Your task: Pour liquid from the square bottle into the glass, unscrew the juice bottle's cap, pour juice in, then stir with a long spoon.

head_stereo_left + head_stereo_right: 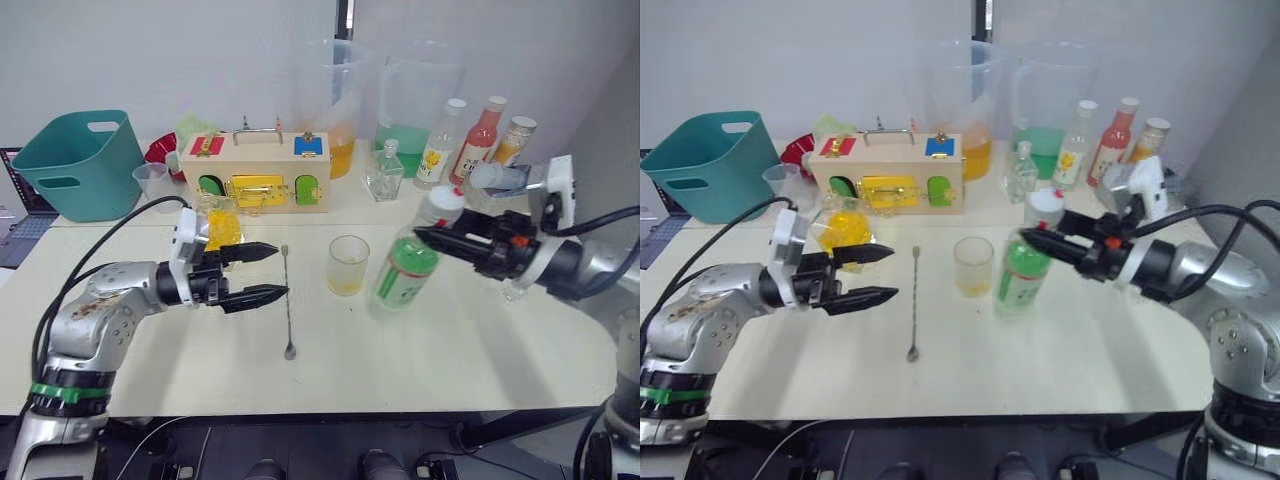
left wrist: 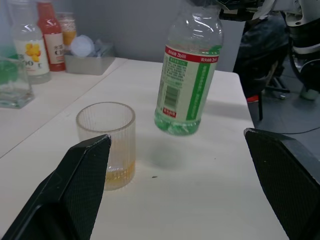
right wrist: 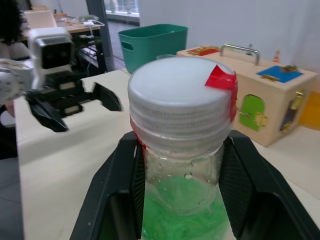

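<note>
The juice bottle (image 1: 404,268) has a green-and-white label and pale green juice, and it hangs tilted just right of the glass (image 1: 347,265). My right gripper (image 1: 425,235) is shut on its neck, right under the white cap (image 3: 180,95), which carries a red tag. The ribbed glass holds a thin layer of yellow liquid (image 2: 119,176). The long spoon (image 1: 288,300) lies flat on the table left of the glass. My left gripper (image 1: 280,271) hovers open just left of the spoon. Behind it stands the square bottle (image 1: 222,228) with yellow liquid.
A wooden latch box (image 1: 255,172), a teal basket (image 1: 75,165) and a small measuring cup (image 1: 150,180) stand at the back left. Two big clear jugs (image 1: 415,110), an empty clear bottle (image 1: 383,172) and three drink bottles (image 1: 480,135) line the back right.
</note>
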Robot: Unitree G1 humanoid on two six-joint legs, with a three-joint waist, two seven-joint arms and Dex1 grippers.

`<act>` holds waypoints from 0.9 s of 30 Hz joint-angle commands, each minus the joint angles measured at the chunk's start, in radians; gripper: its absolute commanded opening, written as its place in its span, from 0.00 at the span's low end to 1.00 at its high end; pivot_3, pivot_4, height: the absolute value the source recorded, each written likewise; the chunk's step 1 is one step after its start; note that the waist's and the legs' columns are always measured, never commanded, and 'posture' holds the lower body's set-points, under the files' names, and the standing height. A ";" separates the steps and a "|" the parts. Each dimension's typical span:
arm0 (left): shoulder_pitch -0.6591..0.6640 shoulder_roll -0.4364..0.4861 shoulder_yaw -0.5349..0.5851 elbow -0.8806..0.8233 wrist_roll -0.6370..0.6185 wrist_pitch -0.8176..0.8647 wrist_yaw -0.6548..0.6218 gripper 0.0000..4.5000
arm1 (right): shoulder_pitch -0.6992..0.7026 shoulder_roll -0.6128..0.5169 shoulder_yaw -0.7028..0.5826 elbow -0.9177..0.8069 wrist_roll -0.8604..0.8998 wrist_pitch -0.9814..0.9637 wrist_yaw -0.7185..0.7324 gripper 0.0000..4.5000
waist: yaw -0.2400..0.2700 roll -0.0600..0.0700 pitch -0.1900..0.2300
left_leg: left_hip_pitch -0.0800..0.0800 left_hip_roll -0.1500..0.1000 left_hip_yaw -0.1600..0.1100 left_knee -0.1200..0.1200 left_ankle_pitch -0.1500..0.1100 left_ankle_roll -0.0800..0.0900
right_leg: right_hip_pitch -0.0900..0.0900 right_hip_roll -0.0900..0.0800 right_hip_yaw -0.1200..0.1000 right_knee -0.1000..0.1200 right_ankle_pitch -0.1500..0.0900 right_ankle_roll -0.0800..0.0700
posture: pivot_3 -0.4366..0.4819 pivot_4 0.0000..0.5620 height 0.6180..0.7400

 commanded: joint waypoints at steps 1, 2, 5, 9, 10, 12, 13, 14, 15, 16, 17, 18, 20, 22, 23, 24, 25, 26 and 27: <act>-0.040 -0.005 -0.010 0.029 0.026 -0.031 -0.041 1.00 | 0.035 0.022 0.036 -0.115 0.015 -0.009 -0.099 0.33 | 0.000 0.000 0.000 | 0.000 0.000 0.000 0.000 0.000 0.000 | 0.000 0.000 0.000 0.000 0.000 0.000 | 0.48 0.27 1.00; -0.048 -0.005 -0.012 0.037 0.029 -0.032 -0.049 1.00 | 0.050 0.031 0.052 -0.134 0.013 -0.013 -0.121 0.33 | 0.000 0.000 0.000 | 0.000 0.000 0.000 0.000 0.000 0.000 | 0.000 0.000 0.000 0.000 0.000 0.000 | 0.48 0.27 1.00; -0.063 -0.004 -0.015 0.053 0.038 -0.033 -0.066 1.00 | 0.083 0.057 0.093 -0.162 0.013 -0.021 -0.178 0.33 | 0.000 0.000 0.000 | -0.001 0.000 0.000 0.000 0.000 0.000 | -0.001 0.000 0.000 0.000 0.000 0.000 | 0.48 0.27 1.00; -0.061 0.003 -0.014 0.045 0.050 -0.033 -0.074 1.00 | 0.129 0.083 0.146 -0.189 -0.015 -0.036 -0.237 0.33 | 0.000 0.000 0.000 | -0.001 0.000 0.000 0.000 0.000 0.000 | -0.001 0.000 0.000 0.000 0.000 0.000 | 0.48 0.27 1.00; -0.053 0.007 -0.009 0.035 0.050 -0.030 -0.074 1.00 | 0.142 0.089 0.165 -0.195 -0.033 -0.044 -0.249 0.33 | 0.000 0.000 0.000 | -0.001 0.000 0.000 0.000 0.000 0.000 | -0.001 0.000 0.000 0.000 0.000 0.000 | 0.48 0.27 1.00; -0.035 0.015 0.000 0.018 0.048 -0.027 -0.073 1.00 | 0.165 0.099 0.196 -0.202 -0.069 -0.060 -0.268 0.33 | -0.001 0.000 0.000 | -0.001 0.000 -0.001 0.000 0.000 0.000 | -0.001 0.000 0.000 0.000 0.000 0.000 | 0.48 0.27 1.00; -0.026 0.018 0.004 0.010 0.047 -0.027 -0.072 1.00 | 0.175 0.103 0.207 -0.202 -0.084 -0.069 -0.274 0.33 | -0.003 0.000 0.000 | -0.001 0.000 0.000 0.000 0.000 0.000 | -0.001 0.000 0.000 0.000 0.000 0.000 | 0.48 0.27 1.00; -0.020 0.021 0.006 0.004 0.045 -0.027 -0.070 1.00 | 0.183 0.109 0.215 -0.200 -0.092 -0.075 -0.278 0.33 | -0.003 0.000 0.000 | 0.000 0.000 -0.001 0.000 0.000 0.000 | -0.001 0.000 0.000 0.000 0.000 0.000 | 0.48 0.27 1.00; -0.015 0.023 0.007 0.000 0.045 -0.026 -0.067 1.00 | 0.192 0.114 0.224 -0.197 -0.100 -0.083 -0.279 0.33 | -0.003 0.000 0.000 | 0.000 0.000 -0.001 0.000 0.000 0.000 | 0.000 0.000 0.000 0.000 0.000 0.000 | 0.48 0.27 1.00; -0.015 0.024 0.007 0.000 0.046 -0.026 -0.065 1.00 | 0.196 0.116 0.231 -0.193 -0.105 -0.089 -0.277 0.33 | -0.002 0.000 0.000 | 0.000 0.000 -0.001 0.000 0.000 0.000 | 0.000 0.000 0.000 0.000 0.000 0.000 | 0.48 0.27 1.00; -0.013 0.025 0.008 -0.001 0.050 -0.028 -0.057 1.00 | 0.204 0.117 0.240 -0.190 -0.112 -0.095 -0.272 0.33 | -0.002 0.000 0.000 | 0.000 0.000 -0.001 0.000 0.000 0.000 | 0.000 0.000 0.000 0.000 0.000 0.000 | 0.48 0.27 1.00; -0.007 0.027 0.011 -0.004 0.053 -0.029 -0.052 1.00 | 0.209 0.119 0.245 -0.185 -0.115 -0.099 -0.270 0.33 | -0.002 -0.001 0.000 | 0.001 0.000 -0.001 0.000 0.000 0.000 | 0.001 0.000 0.000 0.000 0.000 0.000 | 0.48 0.27 1.00; 0.005 0.031 0.017 -0.010 0.055 -0.032 -0.045 1.00 | 0.213 0.121 0.250 -0.177 -0.119 -0.106 -0.270 0.33 | -0.003 -0.001 -0.001 | 0.002 0.000 0.000 0.000 0.000 0.000 | 0.001 0.000 0.000 0.000 0.000 0.000 | 0.48 0.27 1.00; 0.021 0.034 0.027 -0.020 0.053 -0.034 -0.041 1.00 | 0.206 0.120 0.240 -0.166 -0.100 -0.110 -0.255 0.33 | -0.005 -0.001 -0.001 | 0.002 0.000 0.000 0.000 0.000 0.000 | 0.001 0.001 0.000 0.000 0.000 0.000 | 0.48 0.27 1.00; 0.031 0.035 0.034 -0.027 0.052 -0.035 -0.040 1.00 | 0.201 0.117 0.234 -0.160 -0.087 -0.110 -0.245 0.57 | -0.005 -0.001 -0.001 | 0.002 0.001 0.000 0.000 0.000 0.000 | 0.001 0.001 0.000 0.000 0.000 0.000 | 0.48 0.27 1.00; 0.039 0.035 0.039 -0.033 0.052 -0.035 -0.038 1.00 | 0.194 0.108 0.226 -0.153 -0.072 -0.106 -0.228 0.64 | -0.005 -0.001 -0.001 | 0.002 0.001 0.000 0.000 0.000 0.000 | 0.001 0.001 0.000 0.000 0.000 0.000 | 0.48 0.27 1.00; 0.044 0.035 0.043 -0.036 0.052 -0.035 -0.037 1.00 | 0.190 0.101 0.223 -0.148 -0.064 -0.103 -0.217 0.71 | -0.003 -0.001 0.000 | 0.002 0.001 0.000 0.000 0.000 0.000 | 0.001 0.001 0.000 0.000 0.000 0.000 | 0.48 0.27 1.00; 0.050 0.035 0.047 -0.039 0.057 -0.039 -0.033 1.00 | 0.168 0.066 0.209 -0.116 -0.064 -0.109 -0.174 0.79 | -0.002 -0.001 0.000 | 0.001 0.001 0.000 0.000 0.000 0.000 | 0.001 0.001 0.000 0.000 0.000 0.000 | 0.48 0.27 1.00; 0.054 0.034 0.051 -0.041 0.059 -0.041 -0.029 1.00 | 0.138 0.031 0.190 -0.075 -0.047 -0.109 -0.118 0.87 | -0.001 -0.001 0.000 | 0.001 0.000 0.000 0.000 0.000 0.001 | 0.001 0.000 0.000 0.000 0.000 0.000 | 0.48 0.27 1.00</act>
